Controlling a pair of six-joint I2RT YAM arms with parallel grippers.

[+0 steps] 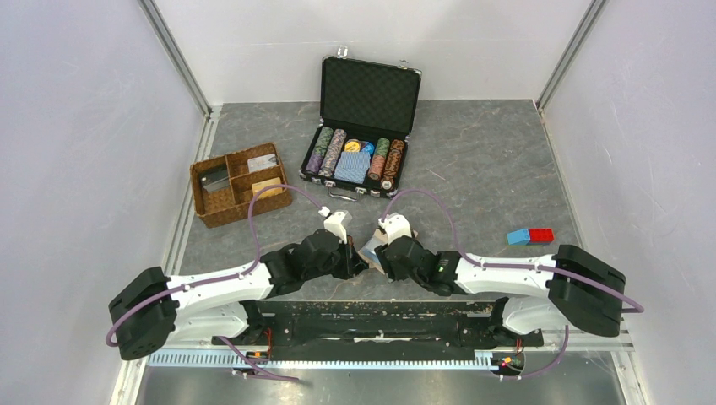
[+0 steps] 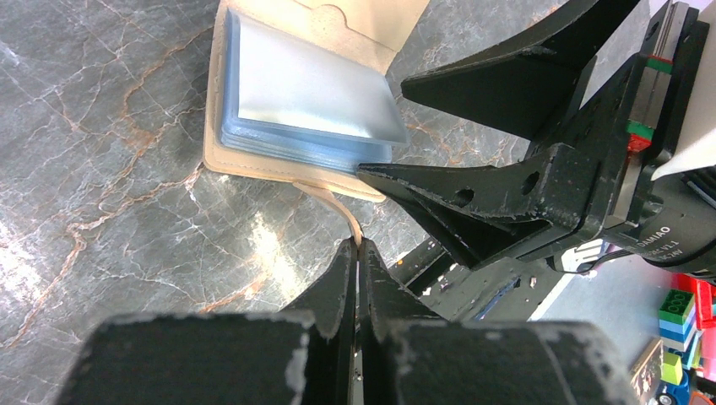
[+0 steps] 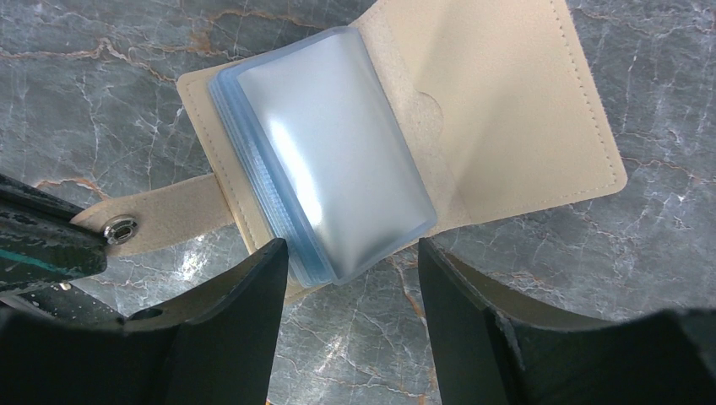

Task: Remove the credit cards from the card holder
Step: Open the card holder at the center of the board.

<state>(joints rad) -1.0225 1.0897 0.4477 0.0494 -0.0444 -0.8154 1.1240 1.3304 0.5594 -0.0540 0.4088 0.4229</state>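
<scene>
The tan card holder [image 3: 507, 126] lies open on the grey table, its pale blue-grey sleeve stack [image 3: 338, 194] facing up; it also shows in the left wrist view [image 2: 253, 160] and between the arms in the top view [image 1: 370, 251]. My left gripper [image 2: 358, 246] is shut on the holder's strap tab [image 2: 344, 213]. My right gripper [image 3: 350, 253] is open, its fingertips at either side of the near corner of the sleeve stack, not touching it. No credit card shows clearly; any in the sleeves are hidden.
A brown wicker divided tray [image 1: 206, 207] stands at the left with flat items in it. An open black case [image 1: 371, 89] with poker chips and a blue deck stands at the back. Coloured blocks [image 1: 530, 236] lie at the right.
</scene>
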